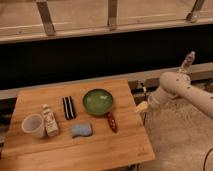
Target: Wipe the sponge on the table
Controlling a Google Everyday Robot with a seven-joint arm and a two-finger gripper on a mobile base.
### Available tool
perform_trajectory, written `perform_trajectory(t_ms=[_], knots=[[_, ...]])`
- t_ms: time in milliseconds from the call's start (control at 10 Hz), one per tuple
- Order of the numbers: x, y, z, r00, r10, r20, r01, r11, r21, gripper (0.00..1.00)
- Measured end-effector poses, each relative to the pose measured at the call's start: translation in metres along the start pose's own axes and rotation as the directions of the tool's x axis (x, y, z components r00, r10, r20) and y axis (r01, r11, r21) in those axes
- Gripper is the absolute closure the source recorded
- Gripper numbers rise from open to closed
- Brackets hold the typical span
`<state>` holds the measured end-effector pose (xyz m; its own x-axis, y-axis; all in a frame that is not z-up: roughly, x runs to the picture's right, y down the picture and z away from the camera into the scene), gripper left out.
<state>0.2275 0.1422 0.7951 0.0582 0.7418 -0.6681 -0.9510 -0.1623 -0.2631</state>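
A dark wall panel runs behind a light wooden surface [125, 150], with a pale ledge and slanted metal posts above it and speckled flooring off to one side. The claw [141, 106] hangs right at the side edge of the surface, a little way above the wood, at the end of a thick white arm [175, 87] that reaches in from over the floor. Whether it is spread or pressed together cannot be told. Nearest the claw is a round green pan [98, 102], sitting a short way inward from it, with its reddish-brown handle [111, 121] slanting toward the front edge. The sponge [81, 130], a small light-blue pad with wavy sides, lies flat on the surface past that handle from the claw and closer to the front edge than the claw is. It is well apart from the claw and touches none of the other things. Beyond the pan from the claw lies a black striped block [68, 107], roughly level with the claw across the wood. Farther still comes a small pale bottle [49, 120], and just beside it a whitish cup [33, 125], the thing farthest from the claw.
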Motion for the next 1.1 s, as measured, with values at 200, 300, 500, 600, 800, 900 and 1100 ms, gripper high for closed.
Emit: perform_trajectory(t_ms=[200, 300, 500, 600, 800, 900, 1100], knots=[[0.000, 0.000, 0.000, 1.000, 0.000, 0.000, 0.000, 1.000, 0.000, 0.20], [0.000, 0.000, 0.000, 1.000, 0.000, 0.000, 0.000, 1.000, 0.000, 0.20], [0.000, 0.000, 0.000, 1.000, -0.001, -0.001, 0.001, 1.000, 0.001, 0.20], [0.000, 0.001, 0.000, 1.000, -0.003, -0.003, 0.003, 1.000, 0.001, 0.20], [0.006, 0.021, 0.001, 0.998, -0.063, -0.022, 0.063, 0.998, 0.006, 0.20], [0.009, 0.040, 0.004, 0.994, -0.105, -0.028, 0.105, 0.994, 0.010, 0.20], [0.012, 0.097, 0.015, 0.983, -0.179, -0.041, 0.179, 0.984, 0.011, 0.20]])
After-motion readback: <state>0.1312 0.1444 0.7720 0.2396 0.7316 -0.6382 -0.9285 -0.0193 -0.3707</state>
